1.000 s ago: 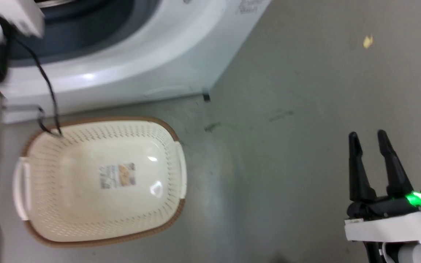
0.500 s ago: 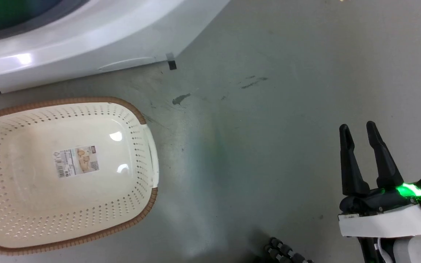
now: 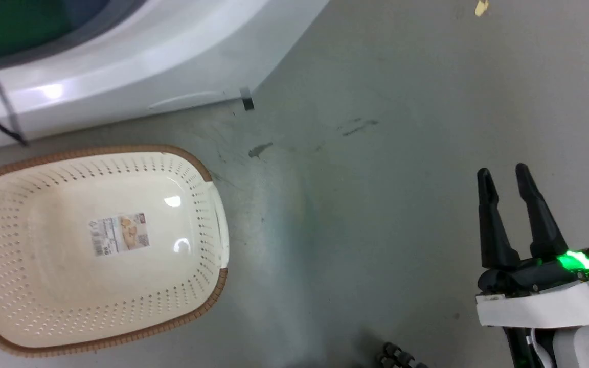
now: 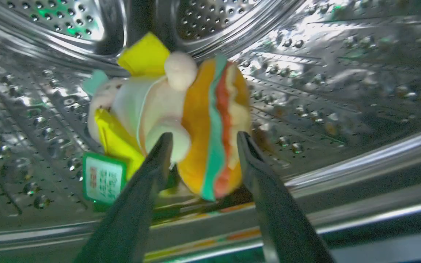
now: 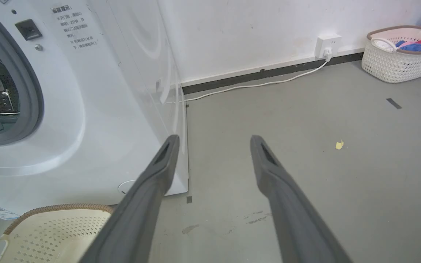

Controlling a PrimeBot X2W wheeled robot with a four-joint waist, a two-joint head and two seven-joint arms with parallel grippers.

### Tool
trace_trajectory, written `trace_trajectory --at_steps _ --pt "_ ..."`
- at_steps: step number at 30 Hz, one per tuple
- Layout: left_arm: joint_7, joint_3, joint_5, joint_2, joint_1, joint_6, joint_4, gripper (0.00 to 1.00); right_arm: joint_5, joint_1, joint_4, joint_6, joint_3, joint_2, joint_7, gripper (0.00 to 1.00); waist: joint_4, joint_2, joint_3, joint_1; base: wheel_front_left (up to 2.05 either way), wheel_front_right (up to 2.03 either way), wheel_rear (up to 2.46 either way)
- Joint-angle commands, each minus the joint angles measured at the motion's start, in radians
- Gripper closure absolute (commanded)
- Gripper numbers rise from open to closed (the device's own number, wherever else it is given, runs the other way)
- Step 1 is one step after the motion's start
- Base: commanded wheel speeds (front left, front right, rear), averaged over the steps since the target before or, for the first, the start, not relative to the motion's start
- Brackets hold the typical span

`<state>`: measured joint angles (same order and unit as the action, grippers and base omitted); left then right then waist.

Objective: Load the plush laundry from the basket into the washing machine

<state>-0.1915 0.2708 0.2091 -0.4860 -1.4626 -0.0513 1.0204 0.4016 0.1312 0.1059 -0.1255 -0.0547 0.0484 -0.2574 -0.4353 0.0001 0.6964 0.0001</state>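
Observation:
Inside the perforated steel drum, my left gripper is opening at the plush laundry. The orange hamburger with green and red layers sits between the fingers, and the pale doll with yellow and mint bits bulges to the left, a green tag hanging below. The cream basket lies on the floor with nothing in it but its label sticker; its rim also shows at the right wrist view's lower left. The white washing machine stands behind it. My right gripper hangs open over bare floor.
A thin black cable runs across the washer's front at the upper left. A second basket holding clothes stands by the wall at the far right, near a wall socket and its white cord. A yellow scrap lies on the grey floor.
The head camera has shifted, so basket and washer sit differently in the picture. My pale left forearm, seen at the upper left a second ago, has left that view. The right gripper stays open.

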Motion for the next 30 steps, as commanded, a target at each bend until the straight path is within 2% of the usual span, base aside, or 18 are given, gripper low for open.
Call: trace_trajectory --at_steps 1,9,17,22,26,27,28,29,30 --pt "0.03 0.002 0.011 0.017 0.026 -0.01 0.018 0.0 -0.015 0.008 -0.003 -0.005 0.011 0.002 -0.004 0.0 0.017 -0.0001 -0.038 -0.0001 0.0 0.0 0.0" --pt "0.194 0.009 0.058 0.083 0.148 -0.051 0.066 0.0 -0.085 -0.022 0.0 -0.005 0.034 0.002 -0.004 0.0 0.073 -0.0001 -0.215 -0.0001 0.0 0.0 0.0" --pt "0.399 0.031 0.12 0.178 0.373 -0.075 0.03 0.0 -0.171 -0.09 -0.004 -0.005 0.043 0.002 -0.004 0.0 0.151 -0.0001 -0.458 -0.0001 0.0 0.0 0.0" --pt "0.445 0.041 0.161 0.225 0.561 -0.078 -0.093 0.0 -0.212 -0.147 -0.009 -0.005 0.047 0.002 -0.004 0.0 0.2 -0.0001 -0.593 -0.0001 0.0 0.0 0.0" --pt "0.451 0.028 0.187 0.236 0.69 -0.076 -0.201 0.0 -0.23 -0.185 -0.014 -0.005 0.047 0.002 -0.004 0.0 0.223 -0.0001 -0.656 -0.0001 0.0 0.0 0.0" --pt "0.452 0.019 0.199 0.243 0.786 -0.064 -0.284 0.0 -0.238 -0.209 -0.017 -0.005 0.048 0.002 -0.004 0.0 0.237 -0.0001 -0.69 -0.0001 0.0 0.0 0.0" --pt "0.452 0.019 0.199 0.243 0.786 -0.064 -0.284 0.0 -0.238 -0.209 -0.017 -0.005 0.048 0.002 -0.004 0.0 0.237 -0.0001 -0.69 -0.0001 0.0 0.0 0.0" --pt "0.452 0.024 0.189 0.238 0.876 -0.039 -0.373 0.0 -0.243 -0.227 -0.015 -0.005 0.047 0.002 -0.004 0.0 0.25 -0.0001 -0.707 -0.0001 0.0 0.0 0.0" --pt "0.452 0.024 0.189 0.238 0.876 -0.039 -0.373 0.0 -0.243 -0.227 -0.015 -0.005 0.047 0.002 -0.004 0.0 0.25 -0.0001 -0.707 -0.0001 0.0 0.0 0.0"
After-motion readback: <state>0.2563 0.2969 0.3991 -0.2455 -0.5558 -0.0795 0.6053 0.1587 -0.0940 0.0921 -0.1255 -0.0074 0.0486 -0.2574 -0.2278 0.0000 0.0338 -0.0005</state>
